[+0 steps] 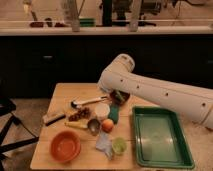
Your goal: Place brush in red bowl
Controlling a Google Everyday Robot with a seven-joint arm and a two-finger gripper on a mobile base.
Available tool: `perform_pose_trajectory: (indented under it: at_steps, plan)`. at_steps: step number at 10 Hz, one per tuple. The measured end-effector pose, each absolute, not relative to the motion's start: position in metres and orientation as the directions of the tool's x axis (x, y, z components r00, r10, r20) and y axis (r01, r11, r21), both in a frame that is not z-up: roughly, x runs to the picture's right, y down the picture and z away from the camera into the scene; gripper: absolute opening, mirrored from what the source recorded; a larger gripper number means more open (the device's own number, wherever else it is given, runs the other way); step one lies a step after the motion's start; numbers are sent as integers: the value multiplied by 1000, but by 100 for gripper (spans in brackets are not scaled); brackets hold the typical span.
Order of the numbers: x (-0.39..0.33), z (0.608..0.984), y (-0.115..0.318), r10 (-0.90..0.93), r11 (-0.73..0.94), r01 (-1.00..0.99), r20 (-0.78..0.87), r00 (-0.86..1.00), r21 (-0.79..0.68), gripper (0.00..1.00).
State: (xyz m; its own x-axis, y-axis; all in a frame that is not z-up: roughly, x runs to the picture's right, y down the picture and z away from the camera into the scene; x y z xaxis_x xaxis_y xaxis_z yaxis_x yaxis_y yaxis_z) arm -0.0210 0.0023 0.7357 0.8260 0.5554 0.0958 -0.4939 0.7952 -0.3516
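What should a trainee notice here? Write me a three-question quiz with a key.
1. True or false: the brush lies inside the red bowl.
2. Where is the end effector? A) in the red bowl; B) by the brush's handle end; C) raised high above everything.
3. Which side of the table, in the camera view, holds the green tray?
Key: 1 false, the brush lies on the table behind the bowl; 2 C; 3 the right side.
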Motion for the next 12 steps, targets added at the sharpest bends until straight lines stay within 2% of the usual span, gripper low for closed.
perform_pose_trajectory:
  at_steps: [3,5,6,7,12]
  plan:
    - [-55,758,12,451,843,-370,138,882,-390,49]
    - [-60,775,15,409,853,-319,150,900,-413,70]
    - [-59,781,13,393,857,-300,156,906,-418,77]
    - [-61,788,12,371,864,-273,167,914,-423,80]
    - [-67,814,6,320,880,-202,222,921,-429,80]
